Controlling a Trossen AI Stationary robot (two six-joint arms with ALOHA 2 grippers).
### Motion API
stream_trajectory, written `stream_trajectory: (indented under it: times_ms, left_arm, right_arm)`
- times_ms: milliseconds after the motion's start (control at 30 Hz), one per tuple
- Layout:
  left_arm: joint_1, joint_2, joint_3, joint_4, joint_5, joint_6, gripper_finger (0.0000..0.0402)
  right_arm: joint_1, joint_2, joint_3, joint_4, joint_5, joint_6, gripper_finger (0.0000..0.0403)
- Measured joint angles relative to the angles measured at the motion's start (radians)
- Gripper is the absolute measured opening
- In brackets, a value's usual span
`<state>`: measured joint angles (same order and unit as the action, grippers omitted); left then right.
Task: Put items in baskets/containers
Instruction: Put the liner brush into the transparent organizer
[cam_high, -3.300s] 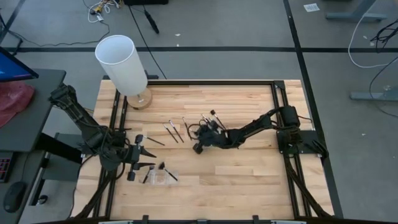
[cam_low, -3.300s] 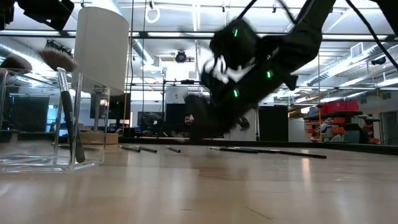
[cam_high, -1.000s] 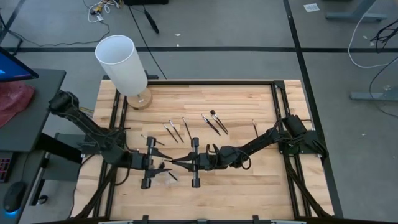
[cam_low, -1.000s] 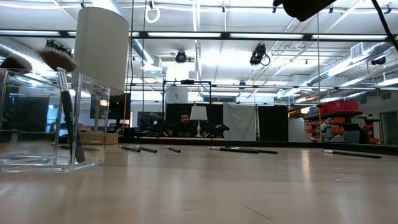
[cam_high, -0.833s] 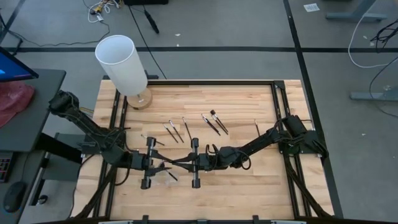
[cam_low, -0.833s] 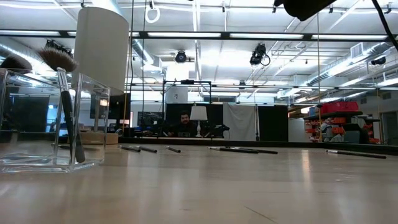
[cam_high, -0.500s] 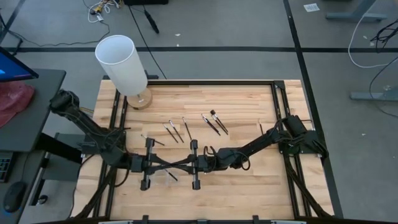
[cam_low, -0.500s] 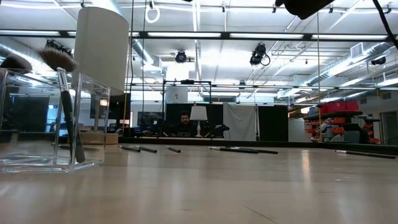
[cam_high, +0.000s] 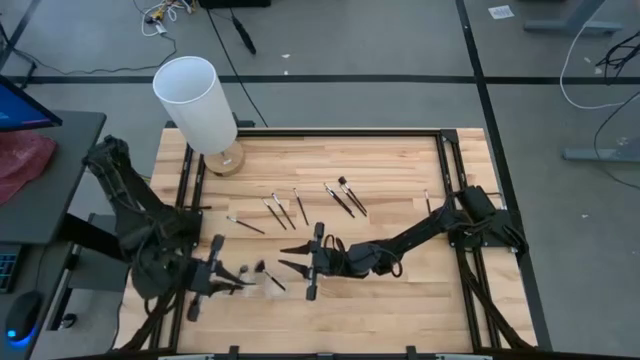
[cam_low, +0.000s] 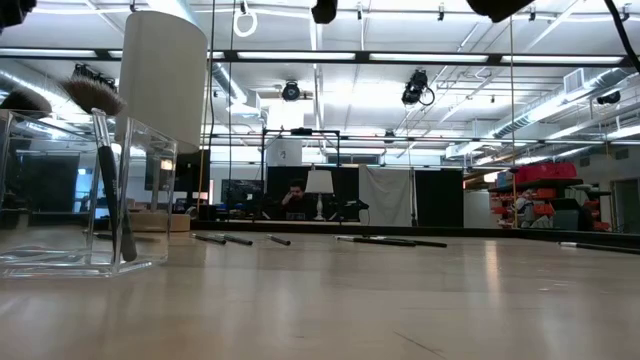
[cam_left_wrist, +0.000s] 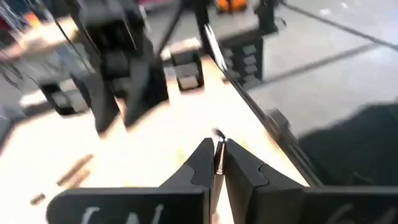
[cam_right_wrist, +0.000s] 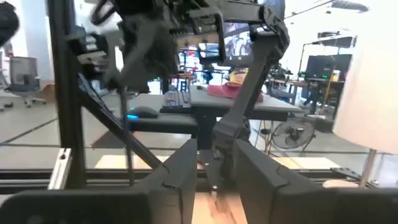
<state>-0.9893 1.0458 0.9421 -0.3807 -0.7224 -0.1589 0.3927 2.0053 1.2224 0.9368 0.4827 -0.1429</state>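
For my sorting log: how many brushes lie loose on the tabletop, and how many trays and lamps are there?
Slender dark brushes lying loose on the wooden table: 7
Clear rectangular tray: 1
Tall white cylinder lamp: 1
Total: 9

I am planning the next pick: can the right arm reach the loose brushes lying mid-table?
Probably yes: the right end effector hovers near those brushes, with only bare wood between.

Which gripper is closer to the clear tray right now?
Left. The left gripper sits right at the clear tray's left edge; the right gripper hovers just off its upper right corner, slightly farther away.
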Motion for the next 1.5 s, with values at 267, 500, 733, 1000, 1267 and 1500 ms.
stream_trajectory:
  times_ms: [267,500,733,1000,1267,1500]
  left_arm:
    - [-0.036,-0.001,-0.148,-0.009,-0.007,-0.261,0.0023]
    - [0.020,-0.001,-0.339,0.177,-0.035,-0.330,0.0020]
    - [0.118,0.000,-0.387,0.203,0.092,-0.379,0.0026]
    - [0.184,0.000,-0.457,0.248,0.157,-0.446,0.0023]
    - [0.192,0.000,-0.503,0.324,0.177,-0.450,0.0027]
    - [0.189,0.000,-0.503,0.326,0.178,-0.432,0.0051]
  right_arm:
    - [-0.002,0.000,-0.001,-0.020,0.003,0.012,0.0107]
    - [-0.002,0.000,-0.001,-0.019,-0.001,0.033,0.0103]
    - [-0.002,0.000,-0.001,-0.020,-0.001,0.041,0.0100]
    - [-0.003,0.000,-0.001,-0.019,-0.001,0.049,0.0098]
    - [-0.003,0.000,-0.001,-0.020,-0.001,0.049,0.0098]
    - [-0.003,0.001,-0.001,-0.021,-0.001,0.049,0.0098]
